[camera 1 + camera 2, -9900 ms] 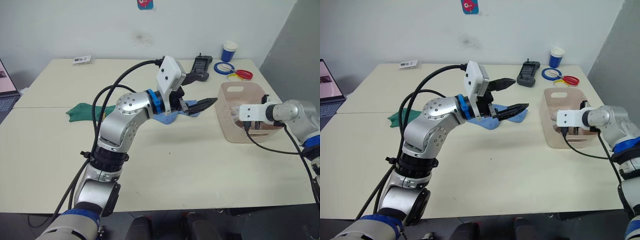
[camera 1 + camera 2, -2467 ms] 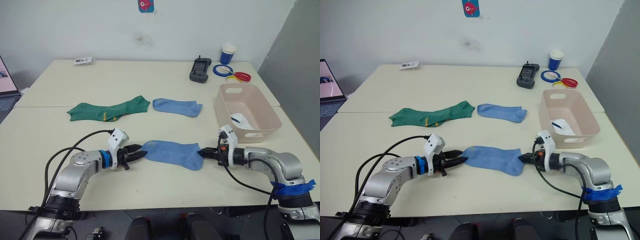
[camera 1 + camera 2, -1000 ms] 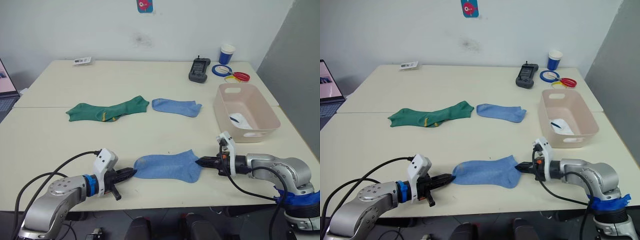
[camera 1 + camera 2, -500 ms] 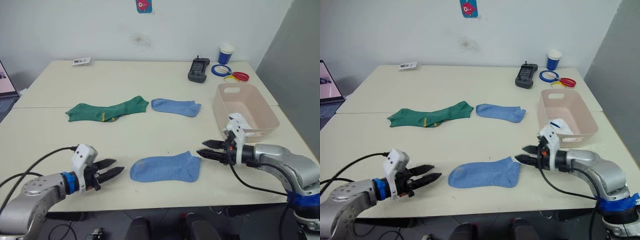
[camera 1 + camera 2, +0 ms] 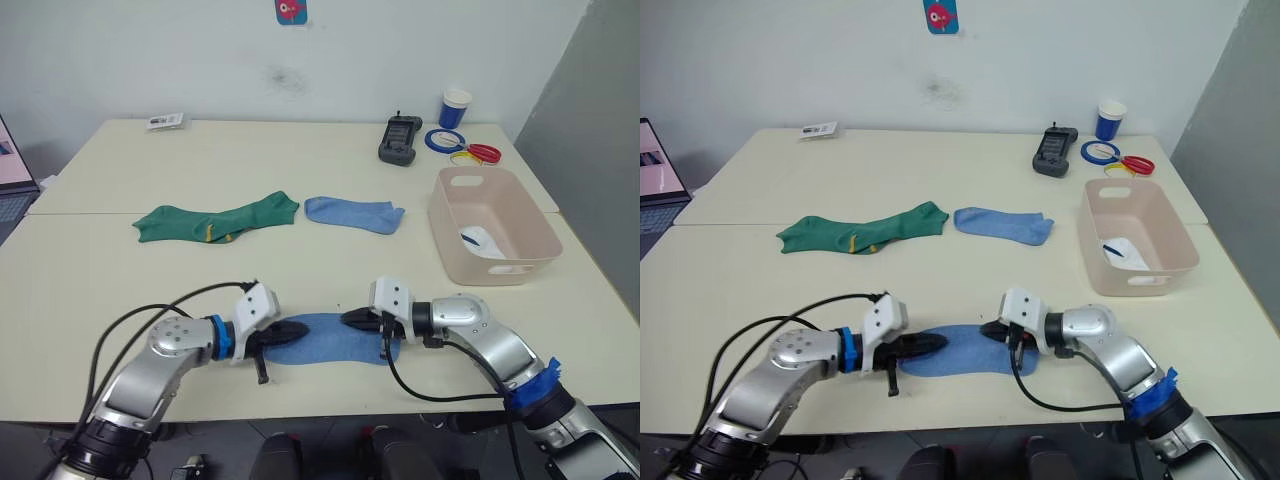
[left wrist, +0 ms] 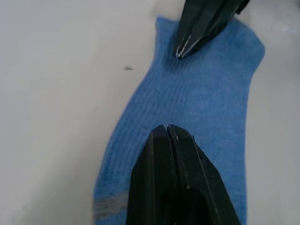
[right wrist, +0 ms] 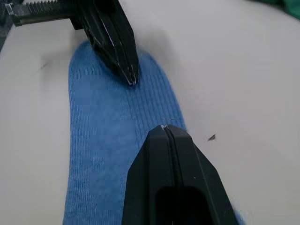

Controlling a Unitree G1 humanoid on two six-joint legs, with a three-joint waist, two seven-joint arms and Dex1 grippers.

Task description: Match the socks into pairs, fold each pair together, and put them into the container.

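Observation:
A light blue sock (image 5: 328, 343) lies flat near the table's front edge. My left gripper (image 5: 297, 328) is shut with its tip resting on the sock's left part (image 6: 197, 98). My right gripper (image 5: 350, 318) is shut too, its tip on the sock's right part (image 7: 108, 140). The two tips point at each other a short way apart, with no fabric lifted. A second light blue sock (image 5: 355, 212) lies mid-table beside two dark green socks (image 5: 215, 222) that overlap. The pink-beige container (image 5: 470, 268) stands at the right with a white sock (image 5: 480, 238) inside.
At the back right are a black handheld device (image 5: 400, 138), a blue-and-white cup (image 5: 456, 105) and rings of tape (image 5: 460, 148). A small card (image 5: 165, 120) lies at the back left. A laptop (image 5: 8, 180) sits at the left edge.
Half a second ago both grippers stood open beyond the sock's two ends. They have since moved inward over the sock and shut. The sock still lies flat.

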